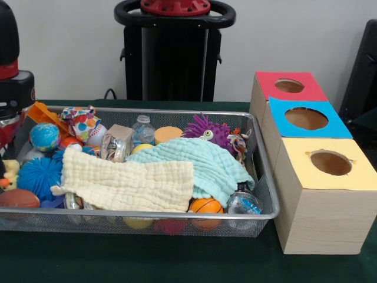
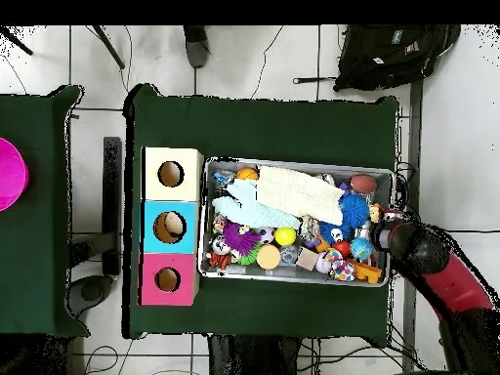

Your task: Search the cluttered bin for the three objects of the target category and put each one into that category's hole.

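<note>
Beside the wire bin (image 1: 259,177), at its end away from the boxes, the arm (image 2: 444,273) is seen, with the gripper (image 2: 383,232) at the bin's rim; whether it is open or closed cannot be told. Three boxes stand against the bin's other end, each with a round hole on top: yellow (image 1: 330,177), blue (image 1: 303,121) and red (image 1: 288,87). Which category is wanted is not shown, so the targets cannot be named with certainty. The bin's middle is covered by two cloths, one cream (image 1: 126,183) and one mint (image 1: 194,162), likely hiding things beneath. Both cloths are judged light and limp, best pinched at a raised fold. An orange ball (image 1: 206,206) is wedged under the mint cloth against the bin's near wall; it looks smooth and may roll, so it is best taken across its widest part. The blue spiky ball (image 1: 38,177) near the arm's end looks soft and forgiving.
</note>
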